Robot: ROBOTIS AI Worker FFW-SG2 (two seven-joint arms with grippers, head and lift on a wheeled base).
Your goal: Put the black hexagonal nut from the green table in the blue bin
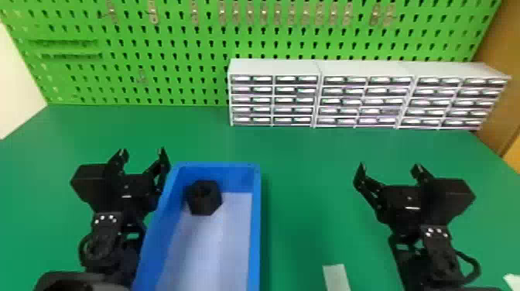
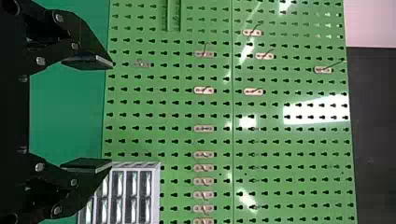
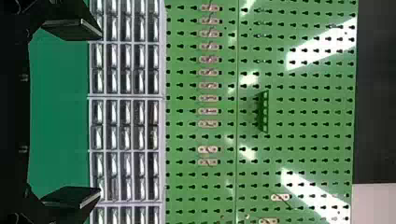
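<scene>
In the head view, the left hand is seen just left of the blue bin, with its fingers part open and nothing held between them. Whether the bin's rim is touched by it cannot be told. The black hexagonal nut is contained in the bin, to the right of that hand and a little nearer the robot than its fingertips; it is set toward the bin's far end, by the left wall. The right hand is located well apart from the bin, over the right part of the green tabletop, its fingers wide and also empty. A pale strip is laid on the tabletop, nearer the robot than the right hand and to its left. Beyond the right hand, drawer units are lined up before a green pegboard.

In the left wrist view, a broad gap is shown between the fingers of the left hand; a wider gap is shown at the right hand in the right wrist view.
</scene>
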